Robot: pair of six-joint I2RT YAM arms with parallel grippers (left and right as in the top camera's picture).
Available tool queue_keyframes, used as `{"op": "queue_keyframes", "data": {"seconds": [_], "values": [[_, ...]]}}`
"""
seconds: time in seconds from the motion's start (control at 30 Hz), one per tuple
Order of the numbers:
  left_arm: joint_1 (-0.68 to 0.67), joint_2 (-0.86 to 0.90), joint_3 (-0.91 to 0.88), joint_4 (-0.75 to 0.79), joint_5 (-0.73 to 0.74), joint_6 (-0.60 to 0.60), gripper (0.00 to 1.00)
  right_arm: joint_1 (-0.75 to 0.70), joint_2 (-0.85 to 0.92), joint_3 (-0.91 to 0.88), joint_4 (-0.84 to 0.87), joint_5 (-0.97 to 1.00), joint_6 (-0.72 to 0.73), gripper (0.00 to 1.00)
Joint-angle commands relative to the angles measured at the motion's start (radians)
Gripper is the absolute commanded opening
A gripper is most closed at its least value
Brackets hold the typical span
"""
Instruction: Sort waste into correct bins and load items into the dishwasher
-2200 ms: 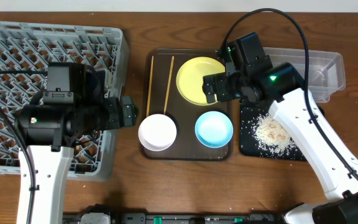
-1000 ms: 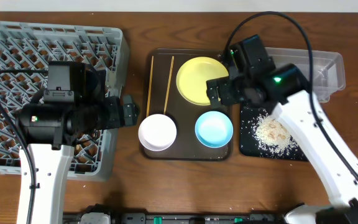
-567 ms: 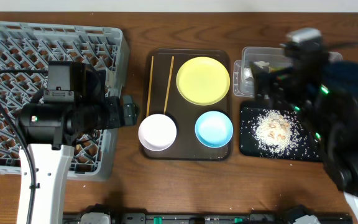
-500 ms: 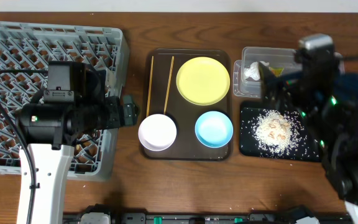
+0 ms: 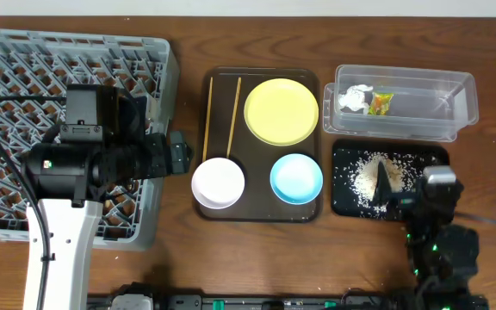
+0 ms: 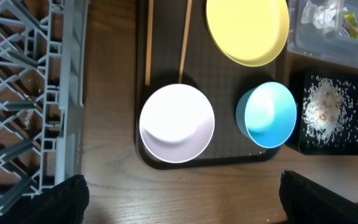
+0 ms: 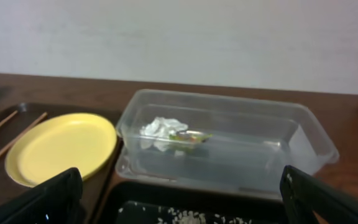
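We see both claws spread wide and empty: the left claw [image 6: 188, 194] hovers between the grey rack [image 5: 76, 39] and the white bowl [image 5: 218, 182], the right claw [image 7: 182, 199] over the black tray [image 5: 343, 202]. The tissue [image 5: 351, 97] and wrapper [image 5: 381, 102] lie in the clear tub [image 5: 455, 103], rice scraps [image 5: 373, 175] on that tray; plate [image 5: 282, 111], blue bowl [image 5: 296, 178] and chopsticks [image 5: 220, 116] sit on the brown tray [image 5: 257, 172]

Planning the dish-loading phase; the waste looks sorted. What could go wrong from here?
1. The chopsticks lie flat on the brown tray, their near ends close to the white bowl. A grab at the bowl by the open left gripper may knock them, and they look hard to pinch.
2. Loose rice sits on the flat black tray with the right arm at its edge. A low sweep could scatter grains.
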Motion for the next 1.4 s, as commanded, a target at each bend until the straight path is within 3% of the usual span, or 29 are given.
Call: {"op": "queue_keyframes", "data": {"seconds": [0.0, 0.17, 1.27, 1.37], "values": [[-0.002, 0.004, 0.010, 0.000, 0.006, 0.014, 0.98, -0.027, -0.143, -0.116, 0.030, -0.004, -0.007, 0.99], [-0.002, 0.004, 0.010, 0.000, 0.006, 0.014, 0.98, -0.035, -0.274, -0.235, 0.092, -0.005, -0.007, 0.99], [-0.002, 0.004, 0.010, 0.000, 0.010, 0.013, 0.98, -0.034, -0.271, -0.253, 0.056, -0.004, -0.008, 0.99], [-0.002, 0.004, 0.010, 0.019, 0.045, -0.032, 0.98, -0.034, -0.271, -0.253, 0.056, -0.004, -0.008, 0.99]]}}
